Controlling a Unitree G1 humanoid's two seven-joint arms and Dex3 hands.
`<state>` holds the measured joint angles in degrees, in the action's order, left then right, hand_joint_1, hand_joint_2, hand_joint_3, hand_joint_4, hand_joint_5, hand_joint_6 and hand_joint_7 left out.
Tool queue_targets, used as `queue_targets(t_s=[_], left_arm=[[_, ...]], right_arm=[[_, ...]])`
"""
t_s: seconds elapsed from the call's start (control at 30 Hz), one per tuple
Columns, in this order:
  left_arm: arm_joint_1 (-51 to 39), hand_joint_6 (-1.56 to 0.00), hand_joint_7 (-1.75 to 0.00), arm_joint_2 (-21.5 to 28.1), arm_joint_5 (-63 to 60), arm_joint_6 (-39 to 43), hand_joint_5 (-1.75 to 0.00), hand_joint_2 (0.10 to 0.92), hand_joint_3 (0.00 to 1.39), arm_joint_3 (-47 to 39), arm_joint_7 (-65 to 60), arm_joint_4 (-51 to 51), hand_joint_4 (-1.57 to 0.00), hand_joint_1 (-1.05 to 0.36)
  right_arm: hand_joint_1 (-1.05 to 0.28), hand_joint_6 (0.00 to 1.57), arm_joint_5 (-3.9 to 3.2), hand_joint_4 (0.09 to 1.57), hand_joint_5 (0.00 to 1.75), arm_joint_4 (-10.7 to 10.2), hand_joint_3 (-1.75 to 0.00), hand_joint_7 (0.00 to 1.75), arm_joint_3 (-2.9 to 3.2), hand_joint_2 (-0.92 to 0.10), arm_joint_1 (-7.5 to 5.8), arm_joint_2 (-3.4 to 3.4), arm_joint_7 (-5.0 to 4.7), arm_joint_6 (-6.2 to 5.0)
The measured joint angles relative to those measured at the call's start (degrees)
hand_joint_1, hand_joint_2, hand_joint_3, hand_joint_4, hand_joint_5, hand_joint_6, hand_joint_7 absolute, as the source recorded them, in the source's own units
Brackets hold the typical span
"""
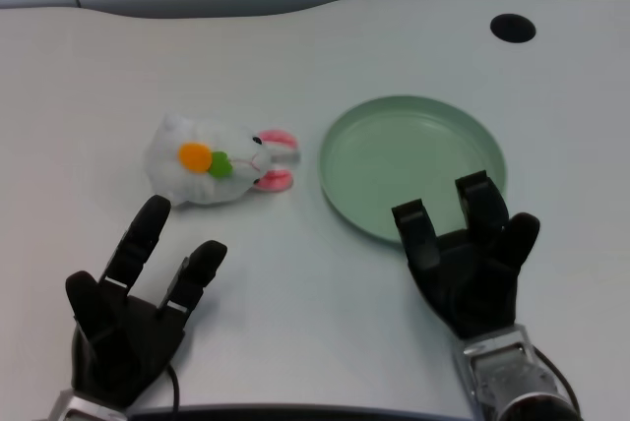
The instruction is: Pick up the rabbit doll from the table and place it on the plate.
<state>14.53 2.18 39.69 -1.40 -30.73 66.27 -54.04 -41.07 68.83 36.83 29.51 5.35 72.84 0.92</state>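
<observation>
The left robot hand (133, 298) hovers empty with fingers spread over the white desk (89, 77). Just beyond its fingertips lies the rabbit doll (219, 160); the green plate (413, 160) sits farther right, apart from the doll.

One rabbit doll (219, 161), one green plate (394, 150), two black hands, one table hole (513, 28)

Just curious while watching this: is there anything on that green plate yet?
Nothing lies on the green plate; its bare inside shows. The right hand covers its near rim. The rabbit doll lies on the table beside it.
</observation>
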Motion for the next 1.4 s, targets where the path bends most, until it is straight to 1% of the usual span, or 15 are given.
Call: queue_targets(t_s=[0.4,0.53,0.57,0.63,0.7,0.73,0.9,0.97,1.03,1.1,1.13,1.17,1.27,1.3,1.4], left_arm=[[-1.1,-0.54,0.0,-0.9,0.6,-0.2,-0.67,0.921,0.37,-0.1,0.3,1.1,-0.43,-0.91],[-1.2,-0.55,-0.01,-0.9,0.9,0.0,-0.68,0.921,0.37,-0.4,0.6,1.0,-0.44,-0.91],[-1.1,-0.56,-0.01,-0.9,1.0,0.0,-0.68,0.921,0.36,-0.5,0.6,0.9,-0.44,-0.91],[-1.1,-0.56,-0.01,-0.8,1.0,0.0,-0.68,0.921,0.35,-0.6,0.6,0.6,-0.44,-0.92],[-1.1,-0.55,-0.01,-0.8,1.1,-0.1,-0.67,0.921,0.35,-0.7,0.6,0.6,-0.43,-0.92],[-1.1,-0.55,-0.01,-0.8,1.1,-0.3,-0.67,0.921,0.34,-0.7,0.6,0.7,-0.43,-0.92],[-1.2,-0.54,0.0,-0.9,1.1,-0.4,-0.67,0.921,0.36,-0.6,0.5,0.9,-0.42,-0.91],[-1.2,-0.53,0.0,-1.1,-0.3,3.6,-0.67,0.921,0.38,-0.3,-0.4,1.5,-0.4,-0.89],[-1.2,-0.51,0.0,-0.9,-3.0,10.4,-0.69,0.921,0.31,0.7,-1.5,3.0,-0.36,-0.89],[-1.0,-0.5,0.0,0.4,-5.6,15.3,-0.69,0.921,0.26,1.9,-2.7,4.9,-0.34,-0.88],[-0.7,-0.49,0.0,1.2,-6.6,17.1,-0.68,0.921,0.21,2.4,-3.6,6.0,-0.34,-0.89],[-0.5,-0.48,0.0,2.1,-7.7,18.4,-0.68,0.921,0.2,2.9,-4.5,7.1,-0.33,-0.9],[0.4,-0.48,0.0,4.2,-8.9,20.6,-0.67,0.921,0.18,3.9,-6.3,9.1,-0.33,-0.91],[0.7,-0.48,0.0,4.7,-9.5,21.8,-0.65,0.921,0.15,4.3,-6.8,9.0,-0.33,-0.88],[4.3,-0.45,0.0,7.9,-13.5,28.2,-0.61,0.921,0.07,6.1,-7.4,6.4,-0.3,-0.8]], right_arm=[[-0.46,0.75,0.06,0.95,1.75,-0.4,-0.01,1.72,-0.23,-0.86,-0.21,0.0,0.35,0.3],[-0.44,0.8,0.02,0.96,1.75,-0.4,-0.01,1.56,-0.22,-0.86,-0.21,-0.01,0.98,1.2],[-0.43,0.85,0.01,0.96,1.75,-0.4,0.0,1.37,-0.21,-0.86,-0.2,-0.01,1.06,1.28],[-0.43,0.89,0.01,0.96,1.75,-0.4,0.0,1.26,-0.19,-0.85,-0.19,-0.01,1.06,1.39],[-0.46,0.86,0.06,0.95,1.75,-0.4,-0.01,1.45,-0.23,-0.86,-0.19,-0.01,1.06,1.36],[-0.46,0.85,0.11,0.95,1.75,-0.4,-0.01,1.48,-0.26,-0.86,-0.19,-0.01,1.06,1.3],[-0.44,0.89,0.14,0.94,1.75,-0.4,0.0,1.46,-0.25,-0.84,-0.19,-0.04,0.63,1.4],[-0.45,0.88,0.14,0.94,1.75,-0.4,0.0,1.5,-0.24,-0.85,-0.18,-0.04,0.4,1.42],[-0.47,0.86,0.17,0.95,1.75,-0.4,-0.01,1.52,-0.27,-0.85,-0.16,-0.06,0.18,1.39],[-0.47,0.86,0.18,0.95,1.75,-0.4,-0.01,1.49,-0.29,-0.85,-0.13,-0.09,0.16,1.38],[-0.47,0.9,0.18,0.95,1.75,-0.3,0.0,1.36,-0.28,-0.85,-0.08,-0.1,0.16,1.39],[-0.47,0.91,0.17,0.95,1.75,-0.2,0.0,1.31,-0.26,-0.85,-0.02,-0.11,0.15,1.39],[-0.47,0.93,0.17,0.95,1.75,-0.1,0.0,1.27,-0.2,-0.85,0.09,-0.12,0.01,1.39],[-0.46,0.89,0.14,0.96,1.75,0.0,0.0,1.41,-0.14,-0.85,0.16,-0.13,-0.02,1.39],[-0.45,0.88,0.08,0.96,1.75,0.7,-0.01,1.44,0.06,-0.84,0.71,-0.2,-0.09,1.44]])
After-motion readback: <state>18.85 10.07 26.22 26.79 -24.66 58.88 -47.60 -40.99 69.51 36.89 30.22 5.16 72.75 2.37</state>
